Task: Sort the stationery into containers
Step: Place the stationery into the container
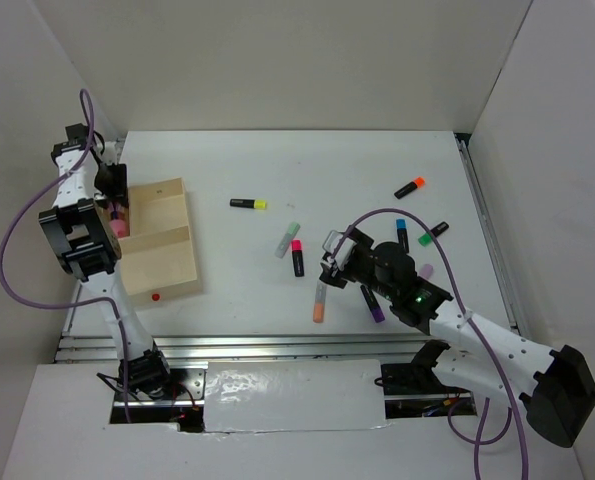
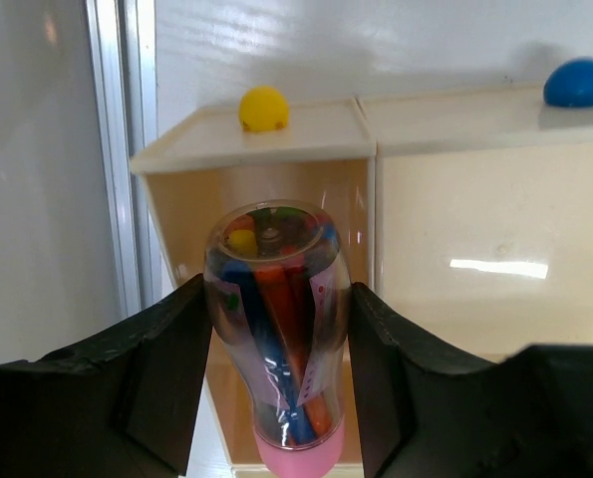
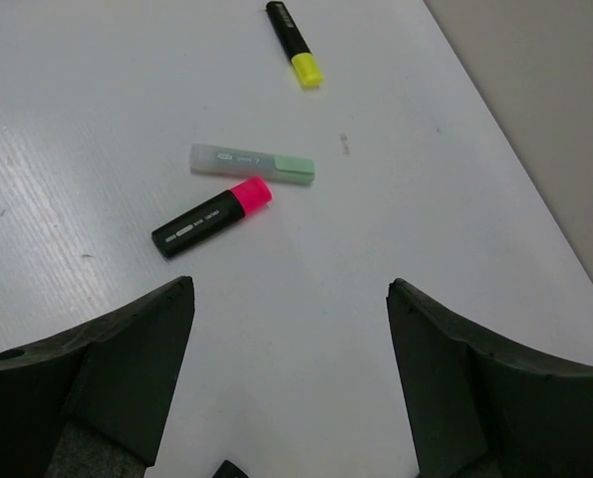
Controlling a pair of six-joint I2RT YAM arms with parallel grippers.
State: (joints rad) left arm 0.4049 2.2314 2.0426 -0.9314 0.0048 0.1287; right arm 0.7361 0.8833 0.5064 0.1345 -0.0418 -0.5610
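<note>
Nearby, the right gripper (image 3: 288,289) is held wide open and empty above the table (image 1: 277,160). A pink-capped marker (image 3: 211,216), a pale green marker (image 3: 253,163) and, farther off, a yellow-capped marker (image 3: 294,42) are seen lying ahead of it. A clear tube (image 2: 276,269) of coloured pens is clamped by the left gripper (image 2: 276,334) at the wooden tray's (image 1: 177,275) left end.

Nine markers (image 1: 247,203), one tray (image 1: 167,270), one tube (image 2: 276,339)
</note>
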